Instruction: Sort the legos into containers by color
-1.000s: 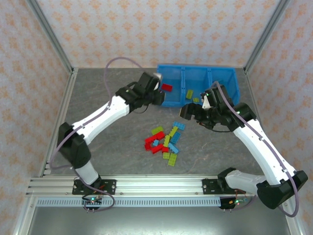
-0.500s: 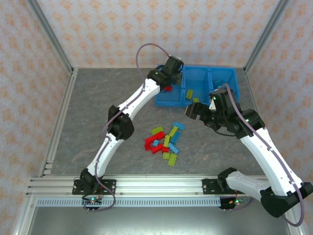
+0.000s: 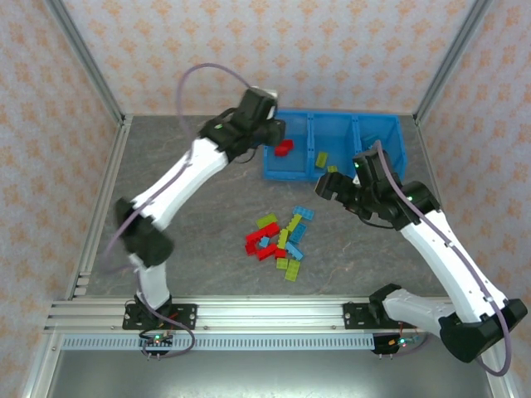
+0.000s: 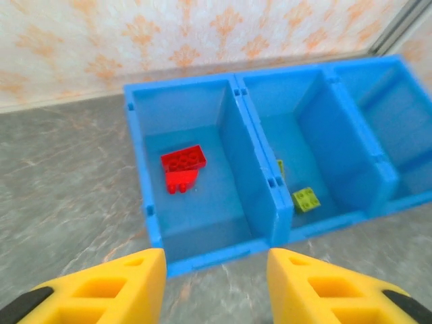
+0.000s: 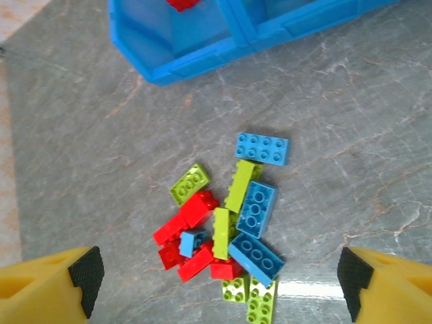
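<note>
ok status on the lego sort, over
Left gripper open, empty, at bright-blue plastic bin. Right gripper open, empty, facing loose pile of small red, yellow-green and light-blue studded bricks. Red bricks in left compartment; nothing blocking.

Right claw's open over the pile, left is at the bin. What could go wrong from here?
Bricks in the pile touch and overlap, so the wide-open right claw may pinch two colors at once or scatter them. The left claw hangs by the near wall of the bin; a low retreat could shove it.
</note>
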Available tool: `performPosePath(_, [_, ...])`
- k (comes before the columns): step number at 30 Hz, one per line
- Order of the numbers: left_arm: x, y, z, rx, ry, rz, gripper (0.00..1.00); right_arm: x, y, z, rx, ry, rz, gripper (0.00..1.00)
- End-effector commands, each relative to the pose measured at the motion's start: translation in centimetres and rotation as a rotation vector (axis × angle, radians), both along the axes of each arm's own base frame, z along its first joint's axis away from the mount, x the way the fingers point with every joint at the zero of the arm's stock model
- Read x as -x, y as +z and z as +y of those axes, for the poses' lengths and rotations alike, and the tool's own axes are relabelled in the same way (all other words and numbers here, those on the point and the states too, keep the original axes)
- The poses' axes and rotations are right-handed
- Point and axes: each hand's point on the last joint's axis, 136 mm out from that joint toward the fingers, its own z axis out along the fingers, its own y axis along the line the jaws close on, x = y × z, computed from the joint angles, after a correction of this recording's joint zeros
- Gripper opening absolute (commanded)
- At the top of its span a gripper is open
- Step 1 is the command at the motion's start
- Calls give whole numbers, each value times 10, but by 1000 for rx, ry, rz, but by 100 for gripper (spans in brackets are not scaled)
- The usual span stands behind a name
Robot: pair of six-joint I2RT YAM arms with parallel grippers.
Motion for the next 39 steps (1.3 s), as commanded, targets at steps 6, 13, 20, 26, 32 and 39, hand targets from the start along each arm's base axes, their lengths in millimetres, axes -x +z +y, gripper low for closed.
performPosePath(6, [136,31,39,-37,-263,-229,44,-24,-65,17,46,-42,156,91])
performPosePath(13, [216,-31,67,-282,-602,-282,54,-53,-128,42,115,6,275,96])
performPosePath(20, [247,-57,85,-363,-700,-411,67,-78,-169,60,145,34,308,99])
performPosePath(26, [245,-83,90,-425,-709,-373,98,-85,-202,60,219,22,371,99])
performPosePath(32, [242,-94,90,-442,-706,-362,100,-87,-219,62,245,19,389,84])
performPosePath(39, [244,-94,94,-434,-682,-391,100,-89,-208,51,265,-34,344,61])
